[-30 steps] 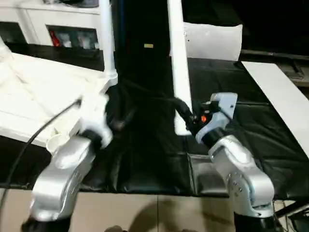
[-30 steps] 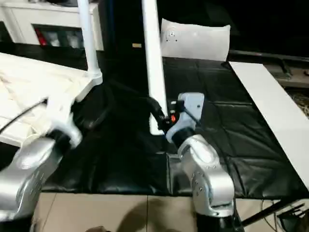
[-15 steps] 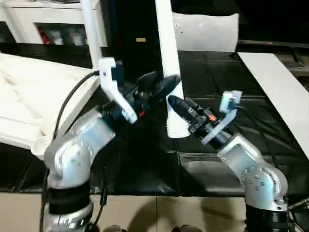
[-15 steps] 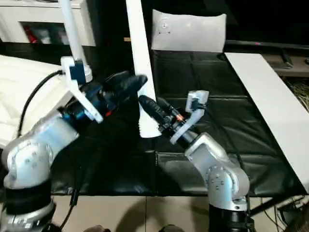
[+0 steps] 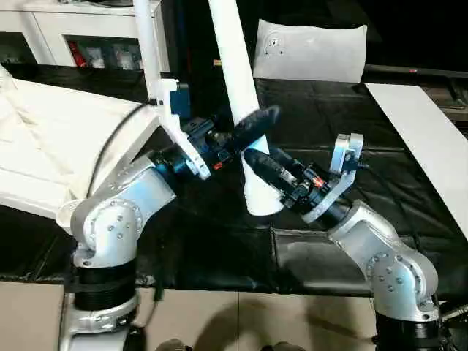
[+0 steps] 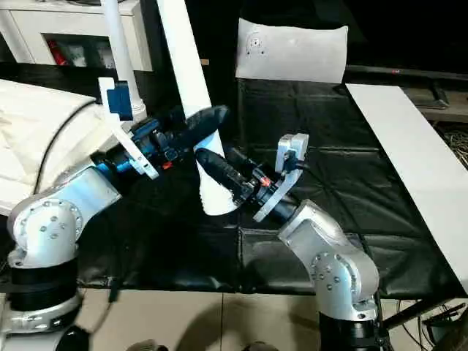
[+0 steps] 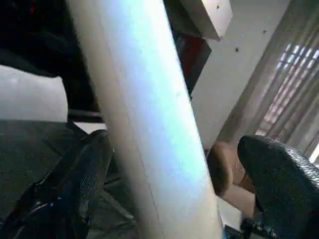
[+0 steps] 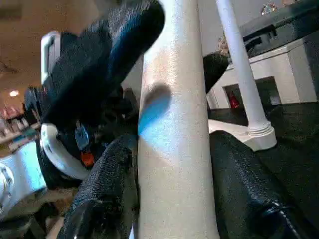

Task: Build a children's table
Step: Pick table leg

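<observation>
So far one leg (image 5: 148,45) stands in a corner socket of the upturned tabletop (image 5: 51,139), while only the right gripper (image 5: 265,170) clamps a second leg (image 5: 240,88) above the black mat (image 5: 344,117), unfitted, others pending.

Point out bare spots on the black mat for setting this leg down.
Free: black padded mat between the white pillow-like panel and flat white board. Crowded: left side, with the white square tabletop, and centre, where the right gripper clamps the tapered white tube leg and the left is open around it.
</observation>
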